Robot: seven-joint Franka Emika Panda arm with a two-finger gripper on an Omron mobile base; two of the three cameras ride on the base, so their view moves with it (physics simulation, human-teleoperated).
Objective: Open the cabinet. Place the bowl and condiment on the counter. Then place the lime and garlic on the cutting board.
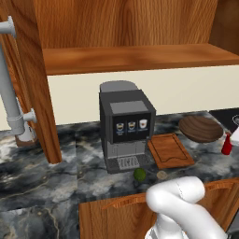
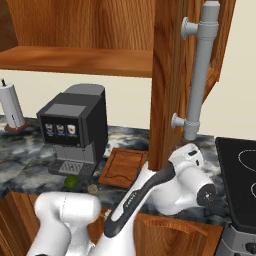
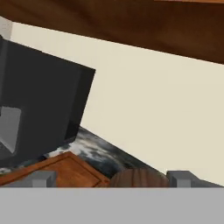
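Note:
The cabinet (image 1: 130, 58) stands open, its door (image 2: 170, 75) swung out with a long grey handle (image 2: 200, 75). On the dark marble counter (image 1: 70, 163) the brown bowl (image 1: 200, 128) rests at the right, with the red condiment bottle (image 1: 227, 145) just in front of it. The cutting board (image 1: 170, 150) lies bare between the bowl and a coffee machine. The lime (image 1: 139, 174) and the garlic (image 1: 162, 175) sit side by side near the counter's front edge. My gripper (image 3: 111, 178) is open with nothing in it, looking low over the board (image 3: 65, 170) at the bowl's rim (image 3: 140, 177).
A dark coffee machine (image 1: 126, 126) stands left of the board. A paper towel holder (image 2: 11, 107) is at the far left and a black stove top (image 2: 240, 175) at the right. The open door (image 1: 32, 84) juts out over the counter, close to my arm (image 2: 187, 175).

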